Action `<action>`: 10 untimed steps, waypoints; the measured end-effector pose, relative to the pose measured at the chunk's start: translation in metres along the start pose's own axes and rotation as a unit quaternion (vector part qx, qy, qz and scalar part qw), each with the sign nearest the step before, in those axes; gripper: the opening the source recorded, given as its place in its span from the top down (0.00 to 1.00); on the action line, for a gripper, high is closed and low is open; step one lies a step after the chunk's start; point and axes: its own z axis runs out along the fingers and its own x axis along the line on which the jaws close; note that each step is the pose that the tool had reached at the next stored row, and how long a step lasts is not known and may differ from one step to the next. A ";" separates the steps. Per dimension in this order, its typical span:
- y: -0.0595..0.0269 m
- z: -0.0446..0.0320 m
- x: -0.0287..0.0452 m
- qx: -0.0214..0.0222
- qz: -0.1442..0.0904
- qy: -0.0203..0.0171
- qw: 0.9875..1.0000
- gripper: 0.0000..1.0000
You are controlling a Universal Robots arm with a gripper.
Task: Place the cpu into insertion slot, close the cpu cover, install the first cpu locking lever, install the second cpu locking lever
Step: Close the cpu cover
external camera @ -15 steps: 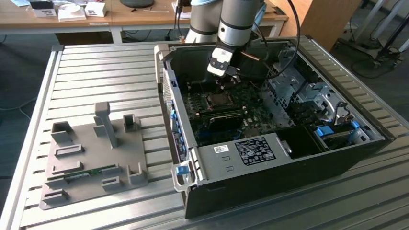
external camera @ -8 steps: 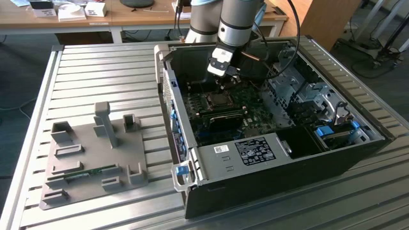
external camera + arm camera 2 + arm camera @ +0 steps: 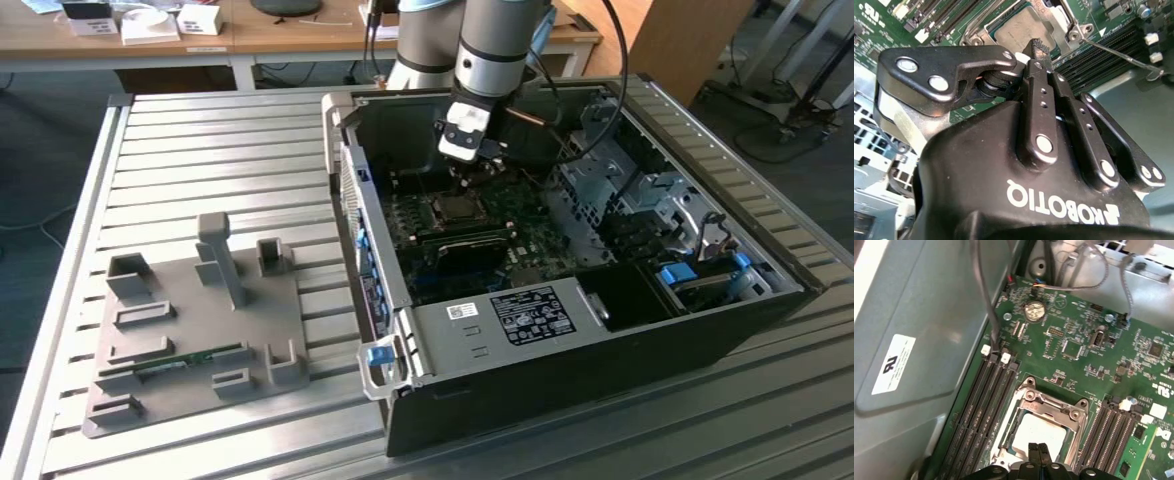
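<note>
Silvery metal in the middle of the green board [image 3: 1074,347]: that's the cpu [image 3: 1036,432], lying flat in the socket [image 3: 1002,442]. The cover [image 3: 1051,407] is down around it, so the chip's top shows through the cover's square window. The chip is in and the cover looks closed.

The gripper [image 3: 1038,449] hangs inside the open computer case [image 3: 574,330], pointing straight down at the socket. Its two fingers are pressed together with nothing between them. In both wrist views the fingertips sit right over the socket's near edge, where frame meets chip, and I can't tell whether they're touching metal or hovering just above it.

Here's the relation that matters: a thin wire lever [image 3: 1114,52] runs from a corner of the socket out across the black memory slots [image 3: 1104,45], its long axis pointing away from the socket. It lies off to one side of the fingertips, close by, not under them. I judge it is not yet latched.
</note>
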 end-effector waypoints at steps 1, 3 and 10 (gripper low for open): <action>0.0000 0.0001 0.0000 0.000 -0.007 0.000 1.000 0.89; 0.0000 0.0003 0.0000 0.001 -0.021 0.001 1.000 0.89; 0.0000 0.0008 0.0000 0.002 -0.064 0.002 0.998 0.89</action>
